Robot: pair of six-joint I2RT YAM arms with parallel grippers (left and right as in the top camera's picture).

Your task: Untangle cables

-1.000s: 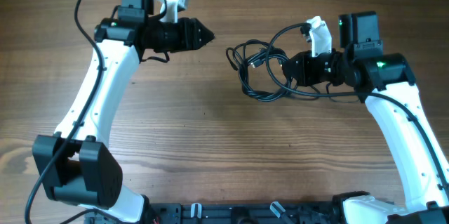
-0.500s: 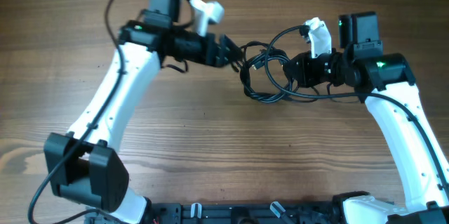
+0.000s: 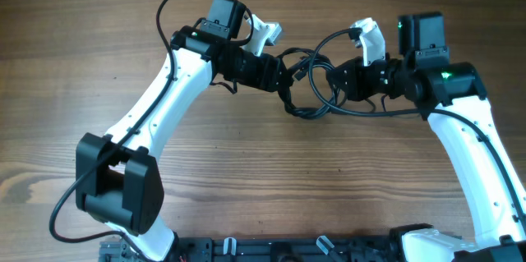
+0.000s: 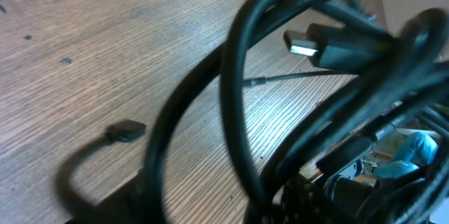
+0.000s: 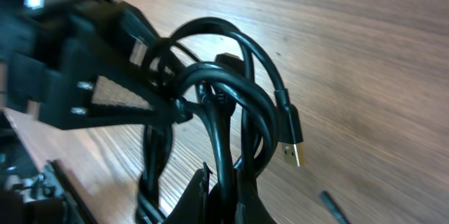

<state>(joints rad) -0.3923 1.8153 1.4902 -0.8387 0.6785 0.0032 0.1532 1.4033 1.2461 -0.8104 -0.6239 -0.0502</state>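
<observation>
While the cables (image 4: 235, 97) sit tangled between the two grippers | right gripper (image 5: 224, 182): clamped on them | left gripper (image 3: 282, 73): at the loops, opening unclear

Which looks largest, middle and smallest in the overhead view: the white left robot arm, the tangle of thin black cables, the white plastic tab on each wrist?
1. white left robot arm
2. tangle of thin black cables
3. left-wrist white plastic tab and right-wrist white plastic tab: alike, so tied.
</observation>
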